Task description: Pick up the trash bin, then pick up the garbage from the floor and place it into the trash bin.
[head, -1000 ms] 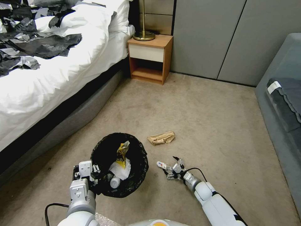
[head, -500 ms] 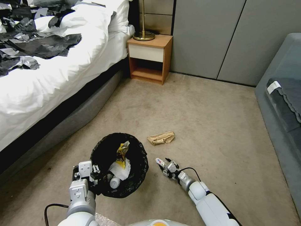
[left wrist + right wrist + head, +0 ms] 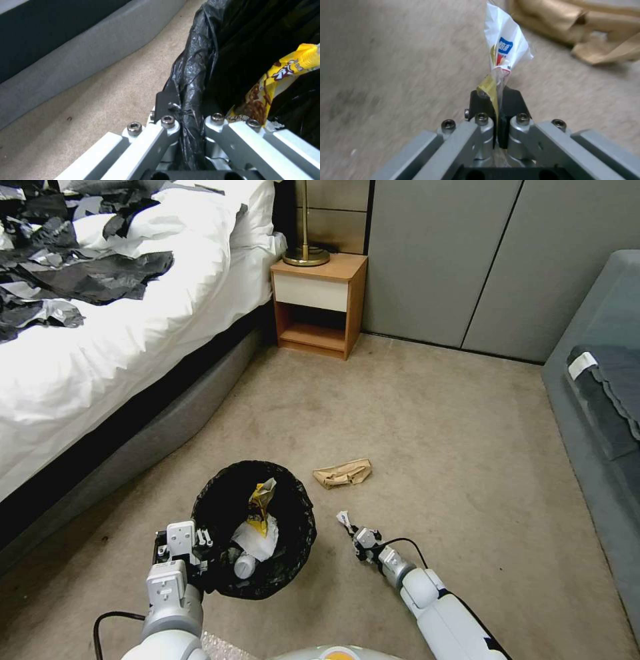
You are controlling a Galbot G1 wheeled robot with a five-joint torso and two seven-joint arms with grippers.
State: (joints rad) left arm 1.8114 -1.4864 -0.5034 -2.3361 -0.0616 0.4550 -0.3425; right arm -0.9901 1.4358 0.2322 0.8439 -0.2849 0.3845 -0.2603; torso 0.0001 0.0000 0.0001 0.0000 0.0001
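Note:
The trash bin, lined with a crinkly black bag, stands just in front of me on the beige floor. My left gripper is shut on the trash bin's rim, pinching the black bag. Inside lie a yellow snack wrapper, white tissue and a small bottle. My right gripper hovers just right of the bin, shut on a small white wrapper with blue and red print. A crumpled brown paper bag lies on the carpet just beyond it.
A bed with white bedding and black bags runs along the left. A wooden nightstand with a brass lamp stands at the back. Grey wall panels close the far side and a grey sofa borders the right.
My right gripper has closed on the small white wrapper. The left arm and the bin have stayed still.

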